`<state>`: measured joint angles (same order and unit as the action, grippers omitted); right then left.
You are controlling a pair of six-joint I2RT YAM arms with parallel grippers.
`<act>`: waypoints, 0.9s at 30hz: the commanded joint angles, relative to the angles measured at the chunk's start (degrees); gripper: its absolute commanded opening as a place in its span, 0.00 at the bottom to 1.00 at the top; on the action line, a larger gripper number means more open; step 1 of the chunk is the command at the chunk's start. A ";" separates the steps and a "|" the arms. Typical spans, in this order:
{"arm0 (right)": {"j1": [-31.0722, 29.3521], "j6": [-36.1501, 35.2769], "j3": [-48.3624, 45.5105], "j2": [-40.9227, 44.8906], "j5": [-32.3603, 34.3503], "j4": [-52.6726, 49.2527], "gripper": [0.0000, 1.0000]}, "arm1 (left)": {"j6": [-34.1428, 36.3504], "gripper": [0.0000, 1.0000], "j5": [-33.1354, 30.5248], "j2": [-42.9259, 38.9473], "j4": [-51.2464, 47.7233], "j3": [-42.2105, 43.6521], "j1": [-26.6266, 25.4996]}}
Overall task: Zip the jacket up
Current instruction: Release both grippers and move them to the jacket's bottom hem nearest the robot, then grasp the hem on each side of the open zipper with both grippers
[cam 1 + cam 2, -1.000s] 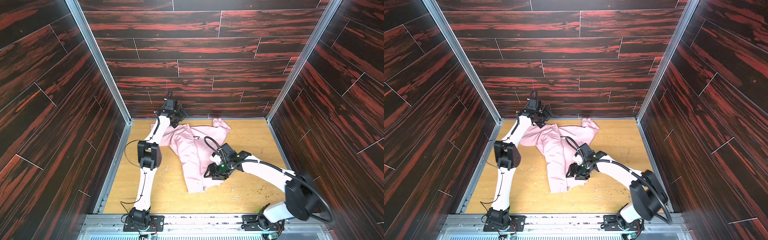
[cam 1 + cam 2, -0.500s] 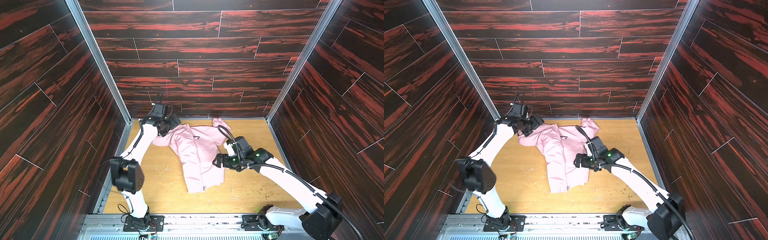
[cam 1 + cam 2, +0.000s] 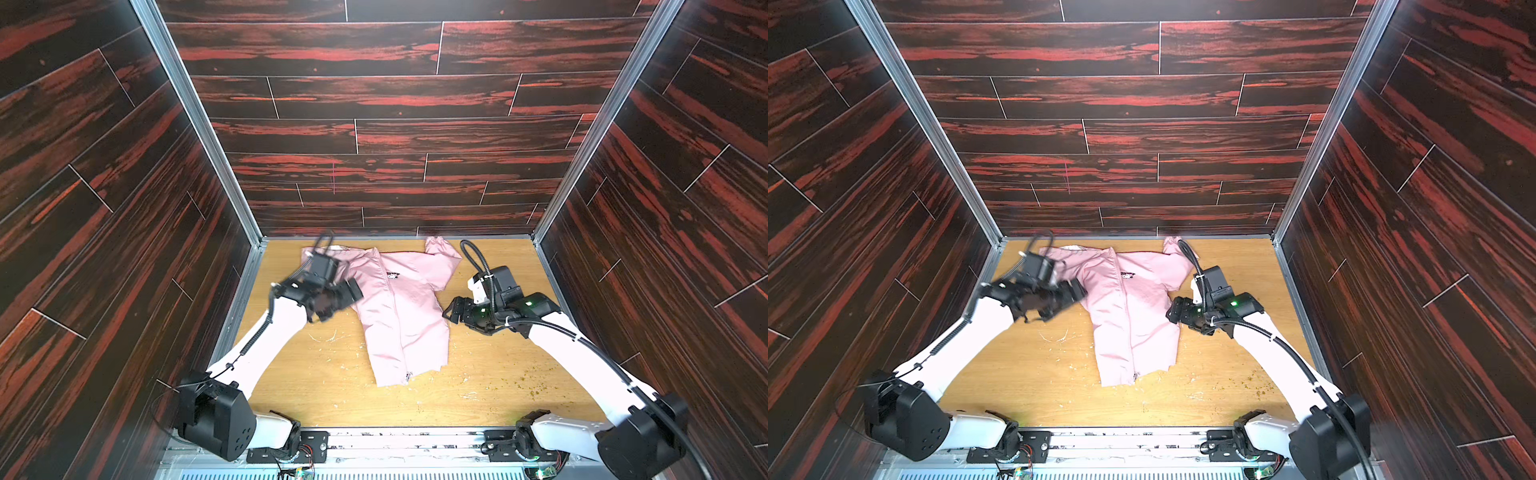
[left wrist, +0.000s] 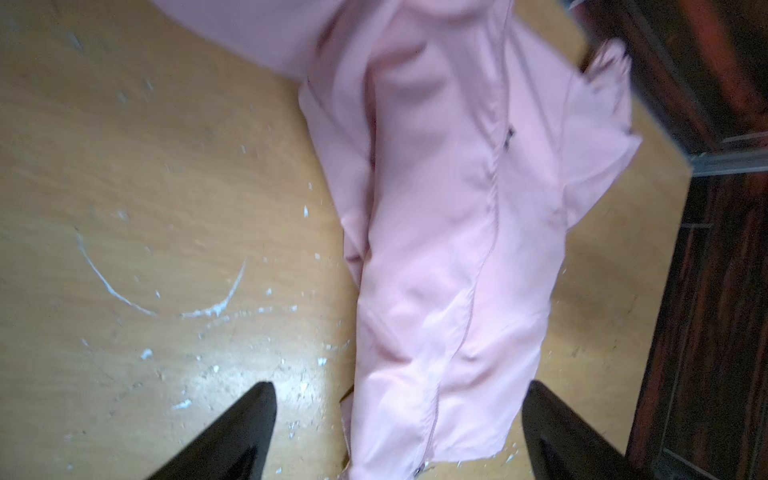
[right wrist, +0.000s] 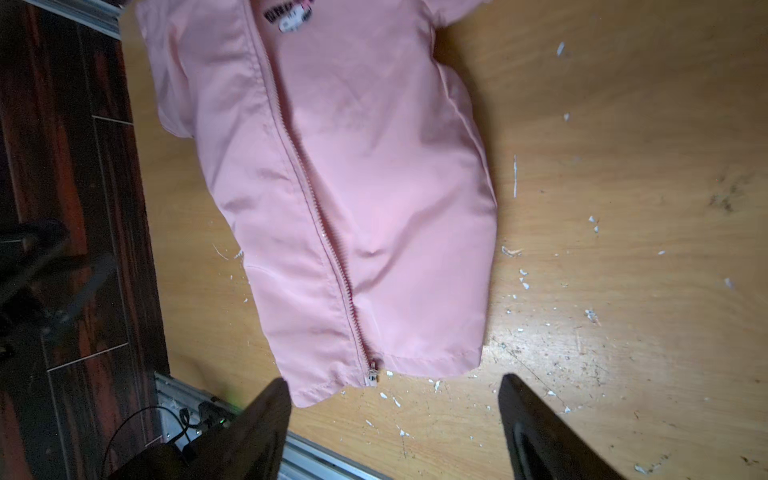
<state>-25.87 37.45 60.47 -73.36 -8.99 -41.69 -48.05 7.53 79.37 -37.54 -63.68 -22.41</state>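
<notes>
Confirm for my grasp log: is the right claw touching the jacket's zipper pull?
Apart. In the right wrist view the zipper pull lies at the jacket hem, framed by the open right claw, with fabric and bare table separating it from each finger.

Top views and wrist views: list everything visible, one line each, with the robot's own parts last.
jacket: one, light pink, lying flat at the middle of the table toward the back wall
chest emblem: one, dark, on the jacket's upper front
zipper pull: one, silvery, at the hem end of the front zip
table: one, light wood, floor of the enclosure
flecks: many, whitish, scattered on the table around the jacket
walls: three, dark red-streaked planks, back and both sides
frame posts: two, silver, in the back corners
left arm: one, white and black, left of the jacket, jaws open and empty
right arm: one, white and black, right of the jacket, jaws open and empty
</notes>
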 commanded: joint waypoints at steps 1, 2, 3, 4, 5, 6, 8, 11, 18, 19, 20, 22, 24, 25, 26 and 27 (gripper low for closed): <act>0.76 -0.34 -1.79 -4.05 -3.29 1.41 0.81 | -5.66 0.95 0.67 -0.43 2.72 5.80 -4.32; 0.94 -0.62 -2.14 -5.22 -3.46 1.67 0.81 | -6.69 0.95 0.71 0.12 3.85 7.12 -5.83; 1.21 -0.81 -2.43 -6.61 -3.72 1.99 0.82 | -7.60 0.95 0.65 0.93 5.57 8.32 -7.52; 1.34 -0.92 -2.76 -8.14 -4.08 2.45 0.82 | -8.53 0.95 0.76 1.85 7.12 9.12 -8.95; 1.56 -0.94 -3.24 -9.25 -4.93 3.30 0.82 | -9.45 0.95 1.01 2.64 8.35 9.95 -9.93; 1.60 -0.85 -3.85 -10.54 -5.95 4.47 0.82 | -10.28 0.95 1.43 3.36 10.14 10.74 -10.80; 1.61 -0.16 -4.97 -12.57 -7.69 6.89 0.82 | -11.03 0.95 0.94 4.75 11.61 11.31 -11.74; 1.61 1.40 -6.72 -15.60 -10.22 10.92 0.80 | -10.82 0.87 0.50 6.92 13.00 12.03 -11.96; 1.57 4.20 -9.32 -23.75 -14.24 18.39 0.64 | -8.90 0.39 -0.49 9.89 12.67 13.16 -11.47; 1.60 4.37 -9.33 -24.70 -14.55 18.89 0.58 | -8.74 0.30 -0.43 10.24 12.58 13.24 -11.36; 1.61 4.51 -9.33 -25.24 -14.60 19.10 0.51 | -8.60 0.24 -0.50 10.33 12.59 13.39 -11.08; 1.60 4.73 -9.31 -25.30 -14.02 19.10 0.38 | -8.71 0.06 -0.90 10.11 12.58 13.97 -10.15; 1.61 4.73 -9.24 -24.37 -13.22 18.61 0.31 | -8.68 0.00 -1.19 9.29 12.55 14.62 -8.75; 1.77 4.74 -9.14 -23.76 -12.78 18.21 0.27 | -8.47 0.00 -1.23 8.74 12.57 14.90 -7.87; 1.82 4.65 -8.99 -23.22 -12.40 17.85 0.24 | -8.25 0.00 -1.23 8.27 12.43 15.08 -7.19; 2.17 4.65 -8.95 -22.70 -11.90 17.27 0.20 | -7.79 0.00 -1.11 7.69 12.10 15.21 -6.21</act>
<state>-24.25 41.69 51.24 -97.27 -21.89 -23.70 -56.53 7.94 89.27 -24.18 -49.47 -30.89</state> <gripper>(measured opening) 0.216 0.055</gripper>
